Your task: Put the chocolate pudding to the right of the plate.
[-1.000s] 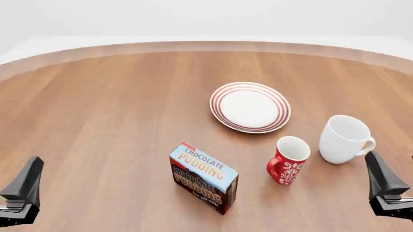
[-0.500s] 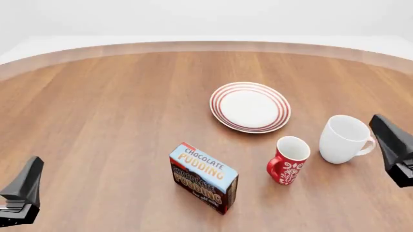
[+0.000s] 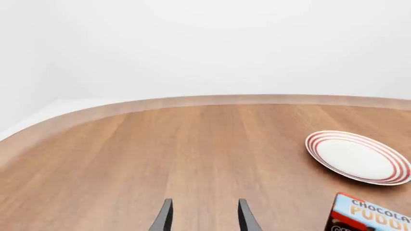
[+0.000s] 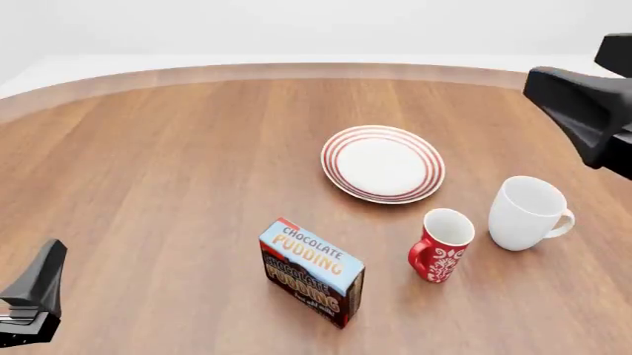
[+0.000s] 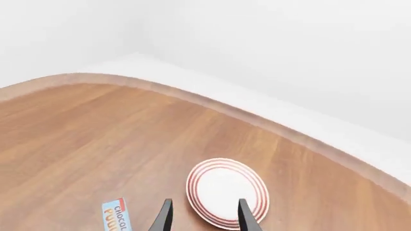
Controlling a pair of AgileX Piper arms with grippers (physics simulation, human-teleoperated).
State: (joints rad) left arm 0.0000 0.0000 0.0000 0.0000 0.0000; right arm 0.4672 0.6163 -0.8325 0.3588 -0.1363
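Left gripper (image 4: 35, 296) sits low at the near left table edge, far left of the plate (image 4: 382, 163); its two fingers stand apart with nothing between them, seen in the left wrist view (image 3: 203, 217). Chocolate pudding box (image 4: 311, 271) stands upright on the wooden table (image 4: 168, 170), nearer than the plate and a bit left of it, clearly apart from it. Plate lies flat, bare. Red mug (image 4: 440, 245) stands just nearer than the plate's right side, handle facing the box. White mug (image 4: 528, 212) stands right of the plate and beside the red mug. Right gripper (image 4: 582, 111) hangs high, right of the plate, above the table; fingers apart, nothing held (image 5: 203, 217).
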